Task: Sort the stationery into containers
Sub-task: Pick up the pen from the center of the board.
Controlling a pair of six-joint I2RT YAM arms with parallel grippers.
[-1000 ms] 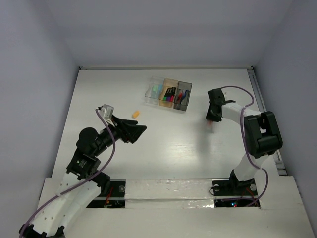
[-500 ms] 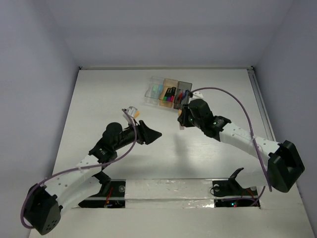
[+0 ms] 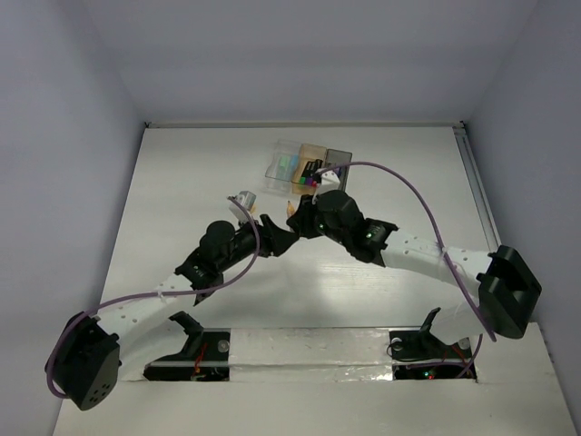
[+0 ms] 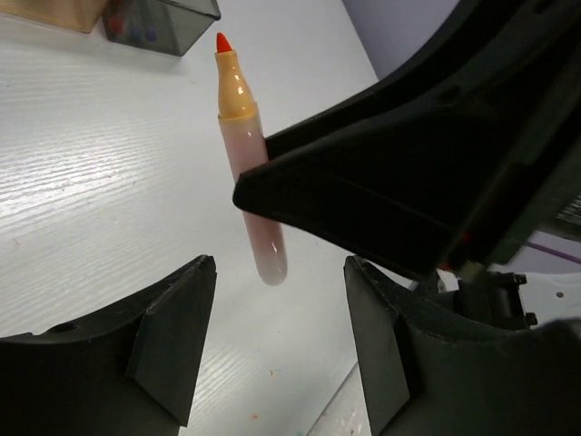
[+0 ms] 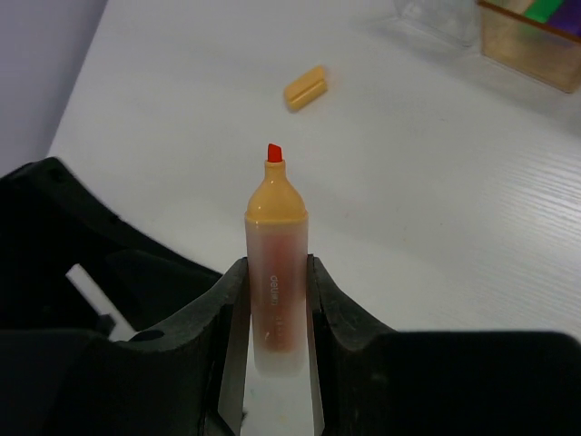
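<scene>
My right gripper [image 3: 296, 216] [image 5: 275, 265] is shut on an uncapped orange highlighter [image 5: 276, 227], gripped round its clear barrel, red tip pointing away from the wrist. My left gripper [image 3: 281, 238] [image 4: 277, 272] is open and empty. The highlighter's [image 4: 245, 154] rear end hangs just ahead of the gap between the left fingers, not touching them. The highlighter's orange cap [image 5: 306, 87] lies on the table beyond. The three containers stand in a row at the back: clear [image 3: 281, 163], tan-orange [image 3: 311, 156] and dark grey [image 3: 339, 156], with coloured pens and markers inside.
The two arms meet at the table's middle, fingers nearly touching. The right arm's purple cable [image 3: 399, 186] arcs over the grey box. The tan [image 4: 54, 14] and grey [image 4: 163, 18] boxes show beyond the highlighter in the left wrist view. A metal rail [image 3: 477, 191] runs along the right edge.
My right gripper has carried the highlighter from the right side leftward to the middle. My left gripper has reached forward and right to meet it, still open.
</scene>
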